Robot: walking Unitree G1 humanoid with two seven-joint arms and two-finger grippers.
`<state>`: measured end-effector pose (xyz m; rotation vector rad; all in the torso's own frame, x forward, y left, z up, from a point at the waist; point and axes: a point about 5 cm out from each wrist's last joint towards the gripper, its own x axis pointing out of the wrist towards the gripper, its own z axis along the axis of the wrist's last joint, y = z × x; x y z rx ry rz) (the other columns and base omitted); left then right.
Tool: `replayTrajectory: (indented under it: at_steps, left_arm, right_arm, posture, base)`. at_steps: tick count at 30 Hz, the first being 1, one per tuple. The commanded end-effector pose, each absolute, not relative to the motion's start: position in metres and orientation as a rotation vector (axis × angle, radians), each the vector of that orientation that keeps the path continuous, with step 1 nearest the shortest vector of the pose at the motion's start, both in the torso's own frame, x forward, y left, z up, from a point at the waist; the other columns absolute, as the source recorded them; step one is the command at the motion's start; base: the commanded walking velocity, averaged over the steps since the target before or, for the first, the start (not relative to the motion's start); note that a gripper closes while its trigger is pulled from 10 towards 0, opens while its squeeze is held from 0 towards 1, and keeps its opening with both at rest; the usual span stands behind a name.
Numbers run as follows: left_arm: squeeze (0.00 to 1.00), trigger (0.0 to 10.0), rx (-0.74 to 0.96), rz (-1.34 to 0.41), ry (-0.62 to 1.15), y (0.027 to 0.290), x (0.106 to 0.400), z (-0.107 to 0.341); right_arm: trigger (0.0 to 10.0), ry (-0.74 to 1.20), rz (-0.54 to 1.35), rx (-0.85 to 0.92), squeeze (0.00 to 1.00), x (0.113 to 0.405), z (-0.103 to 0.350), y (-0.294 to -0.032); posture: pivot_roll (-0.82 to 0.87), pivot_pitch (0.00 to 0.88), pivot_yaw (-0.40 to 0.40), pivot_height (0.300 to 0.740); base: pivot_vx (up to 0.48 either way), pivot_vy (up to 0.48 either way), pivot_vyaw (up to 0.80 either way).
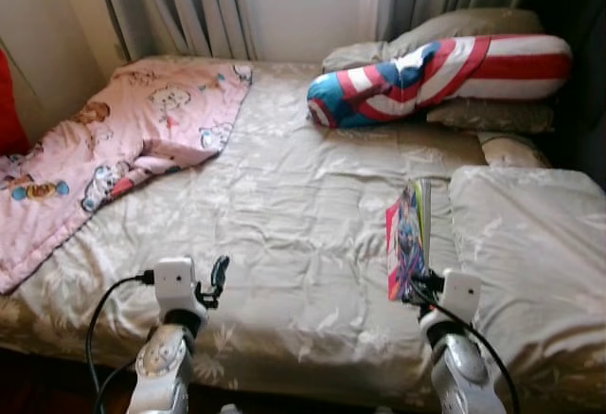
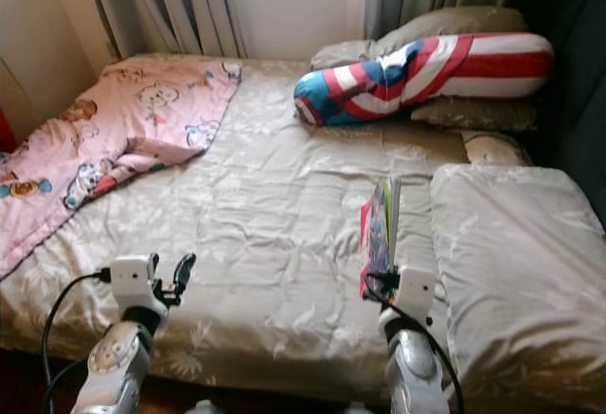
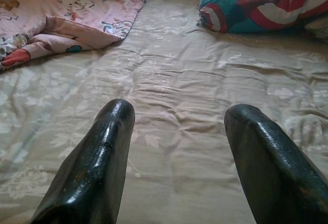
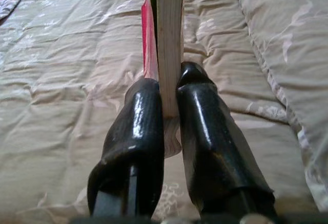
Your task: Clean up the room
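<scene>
- The right gripper [image 4: 170, 112] has its two black fingers pressed tight on the lower edge of a thin, brightly printed book with a pink-red cover [image 1: 407, 237], holding it on edge above the bed; the cream page block sits squarely between the pads, so the grip looks firm enough to carry it off.
- The book stands upright over the beige quilted bedspread [image 1: 294, 215], just beside the beige pillow [image 1: 530, 234] on the robot's right. It seems lifted clear of the cover, though the head views leave that contact unclear.
- The left gripper [image 3: 177, 147] hovers low over the near part of the bedspread with its fingers spread wide and nothing between them, probably waiting as a free hand.
- A pink cartoon-print blanket [image 1: 114, 149] lies rumpled across the far left corner of the bed, likely still to be folded.
- A long red, white and blue striped bolster cushion [image 1: 445, 73] rests against grey-beige pillows by the grey curtains [image 1: 180, 2].
- I can make out no box, basket or shelf, so where the book should go is open.
</scene>
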<state>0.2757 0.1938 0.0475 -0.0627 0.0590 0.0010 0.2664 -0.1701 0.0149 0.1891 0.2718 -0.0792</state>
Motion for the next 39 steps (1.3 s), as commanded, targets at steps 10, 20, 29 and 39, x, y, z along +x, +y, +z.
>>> replayTrajectory:
  at_steps: [10,20,29,39]
  left_arm:
    - [0.00,10.0,-0.075,-0.012,0.048,0.1900,0.2771,0.0514]
    - [0.00,10.0,-0.073,-0.010,0.051,0.1906,0.2769,0.0514]
    - [0.00,10.0,-0.071,-0.017,0.050,0.1890,0.2783,0.0525]
    - [0.00,10.0,-0.066,-0.020,0.051,0.1884,0.2785,0.0529]
  right_arm:
    - [10.0,0.212,-0.063,0.192,0.00,0.2733,0.0253,-0.1687]
    - [10.0,0.220,-0.058,0.191,0.00,0.2725,0.0236,-0.1683]
    - [10.0,0.244,-0.049,0.175,0.00,0.2724,0.0210,-0.1660]
    - [10.0,0.230,-0.040,0.177,0.00,0.2706,0.0209,-0.1652]
  posture:
    - [-0.03,0.006,0.007,0.663]
    - [-0.03,0.013,0.008,0.663]
    - [-0.03,0.018,0.009,0.663]
    - [-0.03,0.021,0.010,0.663]
  base:
    - [0.000,0.000,0.00]
    - [0.000,0.000,0.00]
    - [0.000,0.000,0.00]
    - [0.000,0.000,0.00]
